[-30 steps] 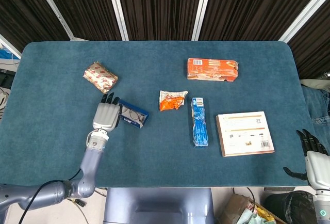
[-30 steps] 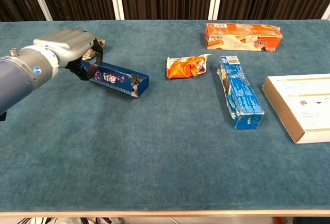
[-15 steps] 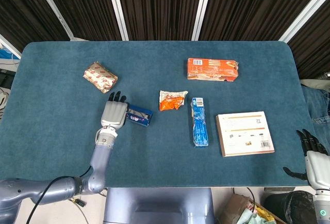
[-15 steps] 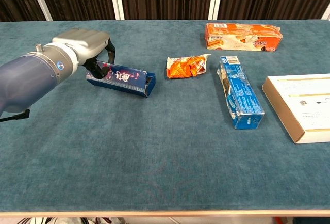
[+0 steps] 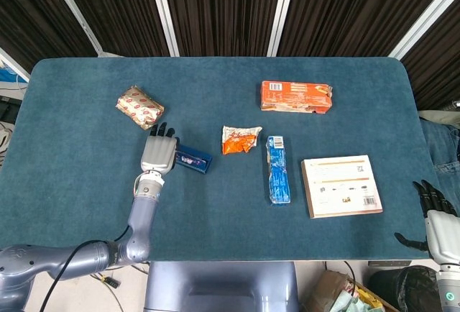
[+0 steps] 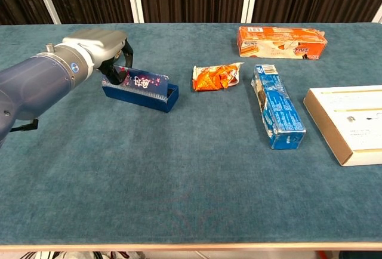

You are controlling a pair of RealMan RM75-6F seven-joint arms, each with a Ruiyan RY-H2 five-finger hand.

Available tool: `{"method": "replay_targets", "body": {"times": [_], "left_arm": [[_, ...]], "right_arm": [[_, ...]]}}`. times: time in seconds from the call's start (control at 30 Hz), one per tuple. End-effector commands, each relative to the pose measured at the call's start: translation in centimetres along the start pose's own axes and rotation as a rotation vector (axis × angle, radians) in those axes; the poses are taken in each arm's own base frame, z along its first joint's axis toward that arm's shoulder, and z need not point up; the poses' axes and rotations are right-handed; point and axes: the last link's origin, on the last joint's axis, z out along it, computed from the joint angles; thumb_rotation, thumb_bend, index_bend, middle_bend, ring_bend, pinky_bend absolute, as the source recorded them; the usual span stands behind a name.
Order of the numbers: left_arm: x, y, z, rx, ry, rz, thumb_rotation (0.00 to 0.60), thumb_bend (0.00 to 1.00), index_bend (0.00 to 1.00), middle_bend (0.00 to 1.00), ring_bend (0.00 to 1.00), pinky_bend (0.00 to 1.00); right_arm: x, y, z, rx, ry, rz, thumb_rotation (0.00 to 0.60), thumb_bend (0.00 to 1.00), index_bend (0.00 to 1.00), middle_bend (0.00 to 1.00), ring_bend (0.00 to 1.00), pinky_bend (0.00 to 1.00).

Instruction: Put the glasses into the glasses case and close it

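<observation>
While a gold and red snack packet (image 5: 140, 106) lies far left on the blue table (image 5: 215, 211), the left hand (image 5: 159, 154) just beside it grips the left end of the dark blue glasses case (image 6: 141, 91), fingers curled over its raised lid. Whether glasses lie inside I cannot tell. Further right sit a crumpled orange packet (image 5: 240, 139), an orange carton (image 5: 295, 96), a blue carton (image 5: 277, 170) and a flat white box (image 5: 341, 185). Off the table's right edge, the right hand (image 5: 435, 211) hangs with fingers spread, holding nothing.
</observation>
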Motion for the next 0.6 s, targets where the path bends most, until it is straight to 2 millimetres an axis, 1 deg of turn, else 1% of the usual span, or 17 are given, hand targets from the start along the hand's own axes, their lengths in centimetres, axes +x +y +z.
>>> {"method": "replay_targets", "body": {"times": [0.03, 0.4, 0.6], "left_arm": [[0.1, 0.1, 0.0, -0.003, -0.001, -0.004, 0.6, 0.49, 0.57, 0.22, 0.05, 0.1], [-0.2, 0.2, 0.9, 0.02, -0.008, 0.003, 0.6, 0.49, 0.57, 0.22, 0.05, 0.1], [-0.3, 0.5, 1.1, 0.019, -0.004, 0.0, 0.6, 0.49, 0.57, 0.22, 0.05, 0.1]], "right_arm": [[0.0, 0.0, 0.0, 0.001, 0.0, -0.001, 0.6, 0.2, 0.0, 0.0, 0.08, 0.16], [-0.1, 0.0, -0.1, -0.003, -0.006, -0.002, 0.6, 0.2, 0.0, 0.0, 0.08, 0.16], [0.0, 0.0, 0.0, -0.002, -0.003, -0.002, 0.6, 0.2, 0.0, 0.0, 0.08, 0.16]]}}
